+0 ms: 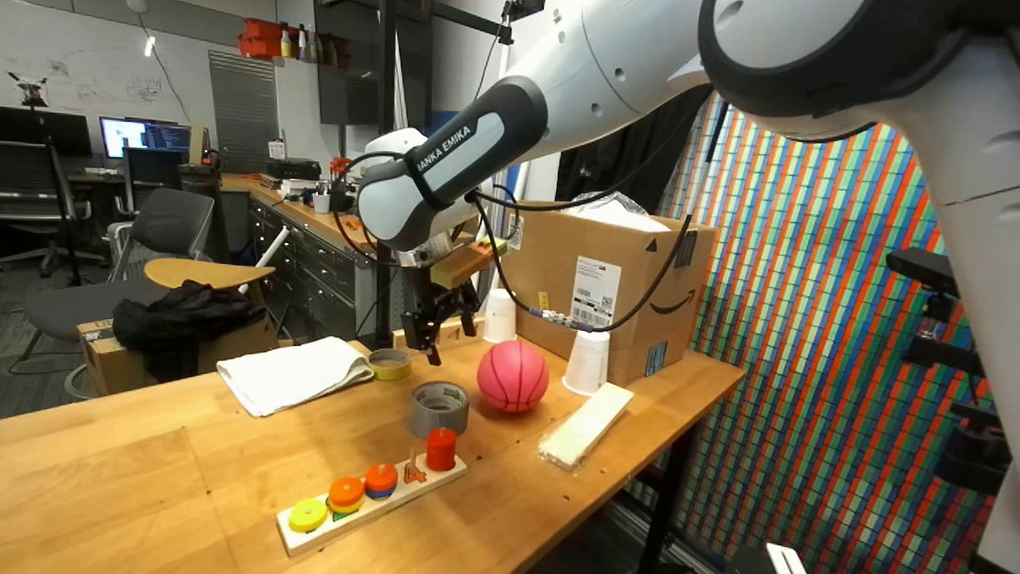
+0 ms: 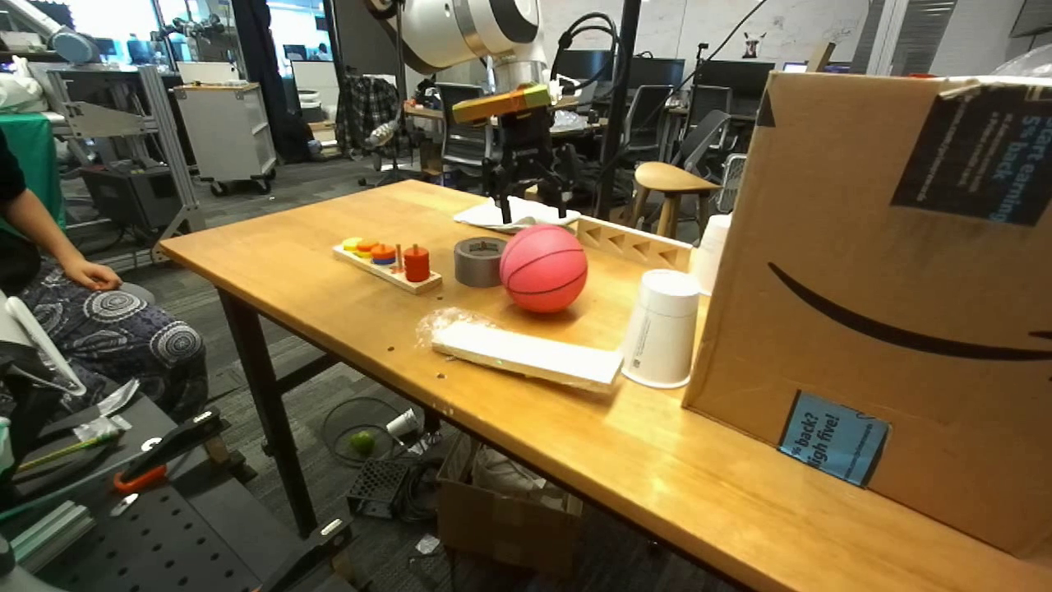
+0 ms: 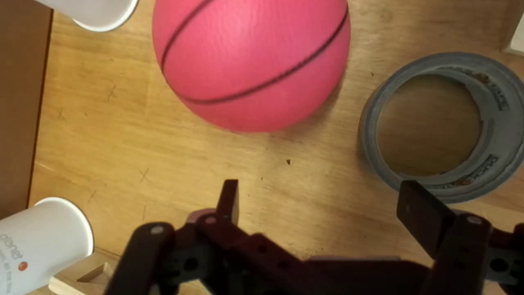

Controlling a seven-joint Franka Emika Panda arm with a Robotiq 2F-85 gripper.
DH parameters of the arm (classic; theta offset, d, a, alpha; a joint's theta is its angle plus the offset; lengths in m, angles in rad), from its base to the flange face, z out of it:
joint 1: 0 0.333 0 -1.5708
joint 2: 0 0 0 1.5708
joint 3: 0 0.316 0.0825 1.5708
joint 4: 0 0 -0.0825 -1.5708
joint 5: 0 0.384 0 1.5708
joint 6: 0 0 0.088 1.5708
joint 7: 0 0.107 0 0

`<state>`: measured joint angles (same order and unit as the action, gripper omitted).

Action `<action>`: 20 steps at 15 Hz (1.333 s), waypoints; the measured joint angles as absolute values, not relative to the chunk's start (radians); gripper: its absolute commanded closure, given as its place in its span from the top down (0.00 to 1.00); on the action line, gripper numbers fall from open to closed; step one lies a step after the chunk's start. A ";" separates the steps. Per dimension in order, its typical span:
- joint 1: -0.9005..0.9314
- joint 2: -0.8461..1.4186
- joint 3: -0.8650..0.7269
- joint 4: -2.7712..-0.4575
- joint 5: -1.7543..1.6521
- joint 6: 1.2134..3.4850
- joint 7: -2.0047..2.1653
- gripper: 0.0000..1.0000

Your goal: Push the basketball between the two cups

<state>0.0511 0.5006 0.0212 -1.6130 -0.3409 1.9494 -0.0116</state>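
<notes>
The pinkish-red basketball point(image 1: 512, 376) rests on the table, appearing in both exterior views, with dark seams. Two upside-down white paper cups stand by the large carton: the near cup point(image 1: 587, 363) and the far cup point(image 1: 500, 316), which is partly hidden behind the box in an exterior view. In the wrist view the ball point(image 3: 251, 61) lies ahead of the fingers, while the cups point(image 3: 45, 246) are at the left side, one at the top corner and one lower. My gripper point(image 3: 319, 188) hangs above the table with its fingers wide apart and nothing between them, clear of the ball.
A grey tape roll point(image 3: 507, 123) sits beside the ball, near the right finger. Also on the table are a yellow tape roll point(image 1: 390, 365), white cloth point(image 1: 295, 375), counting toy point(image 1: 374, 498), wrapped white block point(image 1: 587, 425) and notched wooden strip point(image 2: 633, 242). The cardboard box point(image 1: 617, 287) stands behind the cups.
</notes>
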 measured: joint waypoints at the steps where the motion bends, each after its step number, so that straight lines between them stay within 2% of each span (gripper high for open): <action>1: 0.053 0.520 0.021 -1.588 -0.341 1.949 -0.020 1.00; 13: 0.074 0.554 0.021 -1.530 -0.341 1.923 -0.038 1.00; 20: 0.074 0.424 0.012 -1.679 -0.341 1.902 0.000 1.00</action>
